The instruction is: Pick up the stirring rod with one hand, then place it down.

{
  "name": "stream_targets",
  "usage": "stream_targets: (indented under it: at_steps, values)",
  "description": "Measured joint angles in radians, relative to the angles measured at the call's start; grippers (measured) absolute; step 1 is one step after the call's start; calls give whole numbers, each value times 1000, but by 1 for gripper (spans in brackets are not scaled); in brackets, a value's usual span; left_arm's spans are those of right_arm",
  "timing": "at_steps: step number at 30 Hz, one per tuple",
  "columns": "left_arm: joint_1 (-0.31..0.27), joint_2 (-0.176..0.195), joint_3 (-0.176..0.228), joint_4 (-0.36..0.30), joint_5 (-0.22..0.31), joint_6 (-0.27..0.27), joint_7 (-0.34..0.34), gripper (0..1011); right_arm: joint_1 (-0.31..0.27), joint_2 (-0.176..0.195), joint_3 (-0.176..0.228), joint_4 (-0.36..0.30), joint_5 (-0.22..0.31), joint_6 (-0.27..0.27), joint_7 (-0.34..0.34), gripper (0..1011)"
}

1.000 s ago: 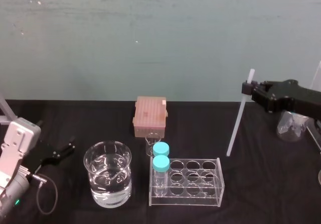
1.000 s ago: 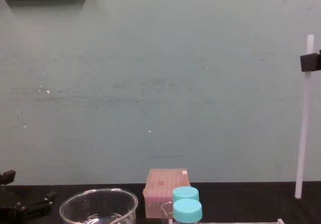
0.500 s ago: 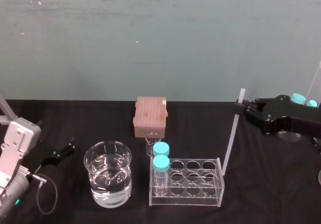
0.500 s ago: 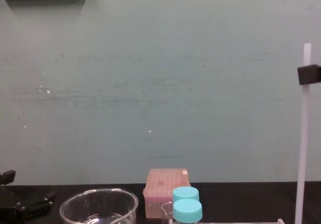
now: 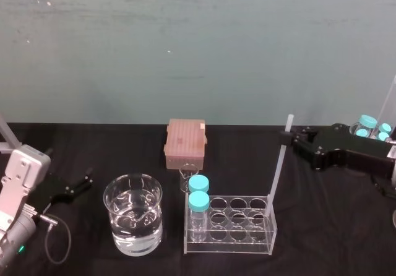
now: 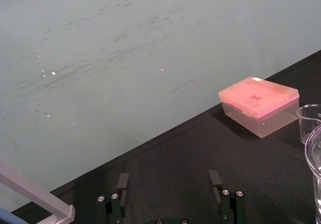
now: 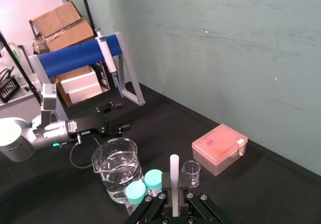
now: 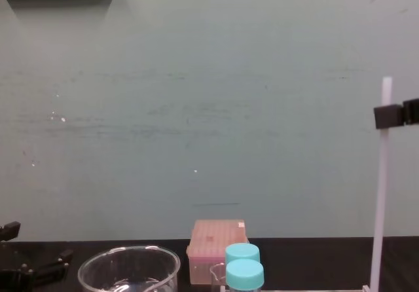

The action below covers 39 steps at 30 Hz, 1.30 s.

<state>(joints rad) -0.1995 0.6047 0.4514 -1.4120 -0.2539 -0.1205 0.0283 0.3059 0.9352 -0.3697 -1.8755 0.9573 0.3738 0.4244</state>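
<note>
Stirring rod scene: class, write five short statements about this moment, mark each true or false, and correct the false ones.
1. The right gripper is shut on the stirring rod near its top. True.
2. The rod lies flat on the table. False: it is held nearly upright.
3. The beaker is empty. False: it holds clear liquid.
4. Two blue-capped bottles stand at the left end of the rack. True.
5. The left gripper holds the beaker. False: it sits open, left of the beaker, apart from it.

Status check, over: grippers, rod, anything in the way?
Right gripper shut on thin white translucent stirring rod, upright. Left gripper open, parked left. Rod's lower end at clear plastic tube rack, right end.
</note>
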Motion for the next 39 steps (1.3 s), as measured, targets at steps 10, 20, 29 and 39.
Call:
stream_targets:
  at_steps: [10, 20, 29, 39]
  values:
    - [0, 0, 0, 0, 0, 0, 0, 1005, 10, -18, -47, 20, -16, -9, -15, 68]
    - [0, 0, 0, 0, 0, 0, 0, 1005, 18, -43, -81, 59, -30, -21, -13, 68]
    - [0, 0, 0, 0, 0, 0, 0, 1005, 23, -62, -99, 89, -62, -39, -8, 68]
    - [0, 0, 0, 0, 0, 0, 0, 1005, 8, -91, -116, 138, -128, -87, 11, 68]
